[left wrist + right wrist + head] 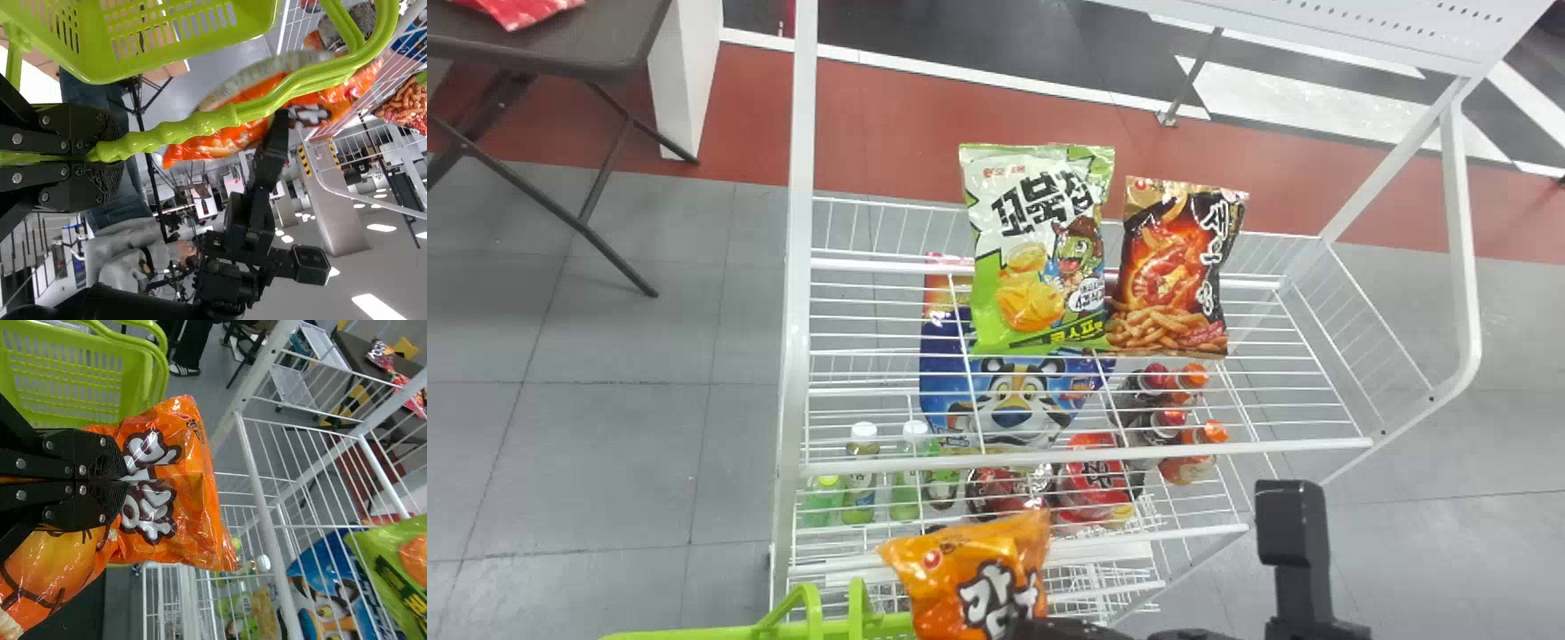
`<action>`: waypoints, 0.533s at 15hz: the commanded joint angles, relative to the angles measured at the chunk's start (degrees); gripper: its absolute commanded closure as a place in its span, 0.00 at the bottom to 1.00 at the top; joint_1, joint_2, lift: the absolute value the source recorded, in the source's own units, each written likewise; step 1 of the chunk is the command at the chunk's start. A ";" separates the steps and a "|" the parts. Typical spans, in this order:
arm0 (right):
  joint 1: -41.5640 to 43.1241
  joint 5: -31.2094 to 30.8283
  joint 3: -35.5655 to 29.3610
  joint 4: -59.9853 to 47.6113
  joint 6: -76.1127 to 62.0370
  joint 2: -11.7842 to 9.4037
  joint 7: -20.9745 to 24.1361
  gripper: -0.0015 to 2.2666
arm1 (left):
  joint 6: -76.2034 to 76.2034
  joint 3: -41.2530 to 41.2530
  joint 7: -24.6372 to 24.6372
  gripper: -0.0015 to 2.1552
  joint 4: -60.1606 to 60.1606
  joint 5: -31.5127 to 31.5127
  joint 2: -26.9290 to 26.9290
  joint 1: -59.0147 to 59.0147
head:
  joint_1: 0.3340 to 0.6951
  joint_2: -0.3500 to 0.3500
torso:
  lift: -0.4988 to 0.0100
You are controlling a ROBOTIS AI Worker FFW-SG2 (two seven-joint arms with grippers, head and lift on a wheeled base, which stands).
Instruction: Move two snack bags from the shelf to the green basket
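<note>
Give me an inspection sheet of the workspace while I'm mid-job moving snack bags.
Surface: white wire shelf, two snack bags side by side on its upper level.
Job's things: orange snack bag in the right gripper; green snack bag and black-and-red snack bag on the shelf; green basket held by its handle.
Clutter: small bottles and blue tiger-face bag lower down.
Grippers: left gripper shut on the basket handle; right gripper shut on the orange bag.
Cables: nothing seen across the shelf.
Surroundings: dark folding table, tiled floor.
</note>
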State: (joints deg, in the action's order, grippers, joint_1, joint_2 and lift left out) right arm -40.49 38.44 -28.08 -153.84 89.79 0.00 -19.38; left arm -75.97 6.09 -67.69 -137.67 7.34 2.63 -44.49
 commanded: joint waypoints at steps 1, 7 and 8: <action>-0.38 0.67 1.62 0.39 0.29 -0.18 -0.22 0.99 | -0.28 0.85 0.19 0.99 -0.05 -0.84 -0.08 0.36 | 1.00 0.00 | 0.95; -2.49 -1.71 10.76 4.78 0.29 -2.99 2.42 0.99 | -0.81 2.09 0.90 0.99 -0.23 -1.45 -0.08 0.89 | 1.00 0.00 | 0.95; -2.49 -2.41 11.82 5.40 0.29 -3.43 2.94 0.99 | -0.81 2.09 0.90 0.99 -0.23 -1.45 -0.08 0.89 | 1.00 0.00 | 0.95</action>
State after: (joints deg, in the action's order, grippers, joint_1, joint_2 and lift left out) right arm -42.92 36.98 -17.78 -149.48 89.78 -2.83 -16.73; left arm -76.78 8.17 -66.79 -137.90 5.89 2.55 -43.59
